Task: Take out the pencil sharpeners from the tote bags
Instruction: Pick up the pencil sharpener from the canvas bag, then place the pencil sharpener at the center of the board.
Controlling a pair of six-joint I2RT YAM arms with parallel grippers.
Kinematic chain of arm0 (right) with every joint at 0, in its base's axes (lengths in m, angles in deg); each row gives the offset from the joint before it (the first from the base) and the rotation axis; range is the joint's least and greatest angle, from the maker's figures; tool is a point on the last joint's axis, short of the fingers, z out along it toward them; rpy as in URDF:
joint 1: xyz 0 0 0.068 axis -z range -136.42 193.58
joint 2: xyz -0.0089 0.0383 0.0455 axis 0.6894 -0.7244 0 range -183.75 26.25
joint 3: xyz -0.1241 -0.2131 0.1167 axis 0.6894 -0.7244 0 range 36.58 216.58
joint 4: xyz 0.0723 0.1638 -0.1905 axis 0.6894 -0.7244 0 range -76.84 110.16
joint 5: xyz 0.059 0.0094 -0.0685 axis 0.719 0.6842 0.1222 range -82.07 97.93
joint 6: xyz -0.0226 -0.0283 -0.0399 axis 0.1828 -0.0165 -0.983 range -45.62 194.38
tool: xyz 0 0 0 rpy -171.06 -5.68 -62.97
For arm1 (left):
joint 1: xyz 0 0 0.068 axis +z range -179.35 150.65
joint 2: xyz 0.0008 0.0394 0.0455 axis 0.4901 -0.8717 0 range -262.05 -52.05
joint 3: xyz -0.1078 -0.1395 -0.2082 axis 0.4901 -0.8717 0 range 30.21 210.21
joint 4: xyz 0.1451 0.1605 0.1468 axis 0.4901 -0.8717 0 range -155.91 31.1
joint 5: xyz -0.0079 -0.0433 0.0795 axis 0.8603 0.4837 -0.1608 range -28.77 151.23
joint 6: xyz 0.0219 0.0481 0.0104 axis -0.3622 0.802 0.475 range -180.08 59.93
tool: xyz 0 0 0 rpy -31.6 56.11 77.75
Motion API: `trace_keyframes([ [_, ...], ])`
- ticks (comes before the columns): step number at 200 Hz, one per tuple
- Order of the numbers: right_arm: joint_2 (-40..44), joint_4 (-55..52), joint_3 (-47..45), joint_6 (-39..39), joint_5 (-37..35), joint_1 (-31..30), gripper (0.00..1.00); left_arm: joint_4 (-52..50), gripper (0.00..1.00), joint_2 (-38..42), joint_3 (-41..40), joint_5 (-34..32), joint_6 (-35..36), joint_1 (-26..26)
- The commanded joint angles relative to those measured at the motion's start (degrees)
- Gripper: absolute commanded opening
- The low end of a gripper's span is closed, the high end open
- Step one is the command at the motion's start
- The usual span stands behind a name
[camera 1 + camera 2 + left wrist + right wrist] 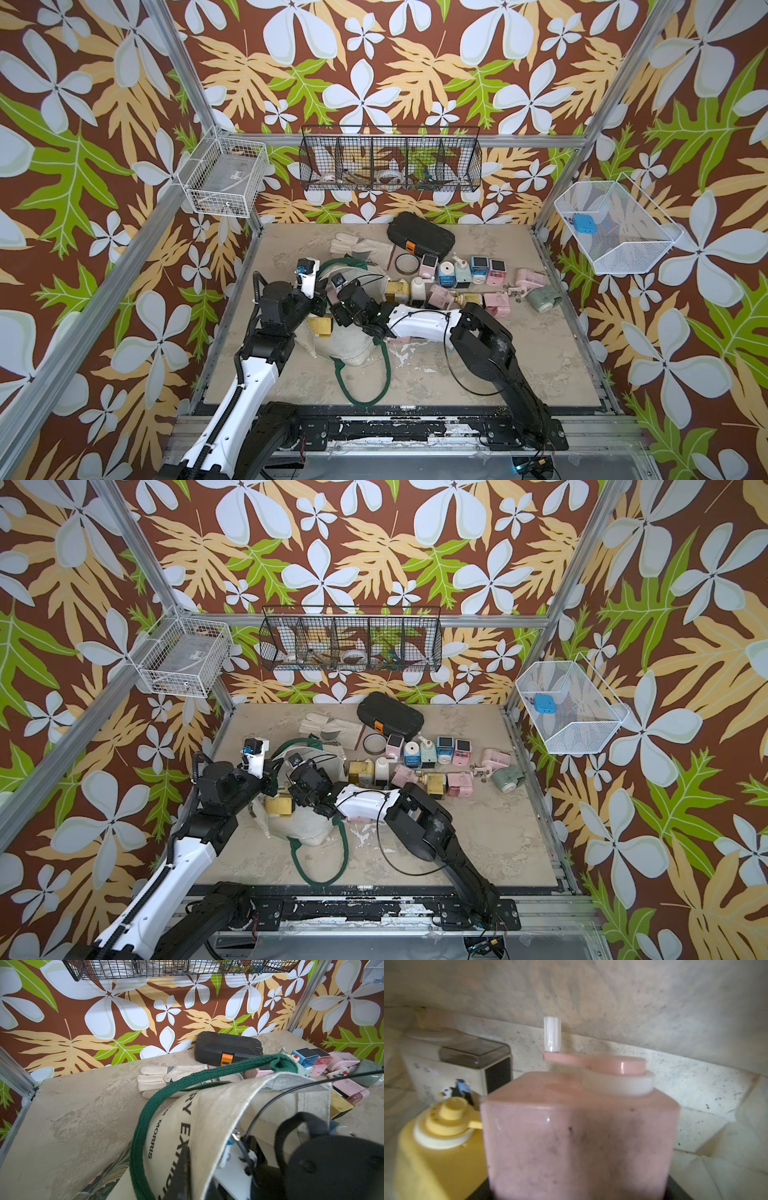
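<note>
Floral wallpaper (374, 83); mottled beige tabletop (557, 357) under tote bag (353, 353).

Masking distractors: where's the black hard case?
In both top views the black hard case lies at the back centre of the table, with the pale glove beside it on the robot's left and the tape roll just in front.

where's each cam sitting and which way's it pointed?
Top views: high over the front edge, looking down at the table; left arm, right arm show.
Left wrist: above the tote bag rim, facing the back wall and black case; left gripper shows, pinching the rim.
Right wrist: inside the tote, close on a pink sharpener; robot parts unclear.
Shared: tote and case, top and left wrist.
</note>
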Motion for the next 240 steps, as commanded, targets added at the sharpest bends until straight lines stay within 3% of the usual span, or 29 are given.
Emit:
trace_keyframes([
  [1, 3.7, 3.3, -2.9, -0.9, 0.6, -0.6, 0.59, 1.0, 0.00, 0.0, 0.5, 0.8, -0.7, 0.0],
  [107, 20.2, 3.3, -20.3, -1.6, 3.9, -6.1, 0.55, 1.1, 0.00, 0.3, 0.2, 0.8, -0.8, 0.1],
  [181, 40.9, 2.6, -37.3, 1.5, -2.2, -8.8, 0.54, 1.3, 0.00, 0.5, 0.1, 1.1, -1.0, 0.0],
  [240, 58.5, -4.6, -46.0, 4.8, -12.5, -7.5, 0.55, 1.3, 0.00, 0.5, 0.1, 1.2, -1.1, 0.0],
])
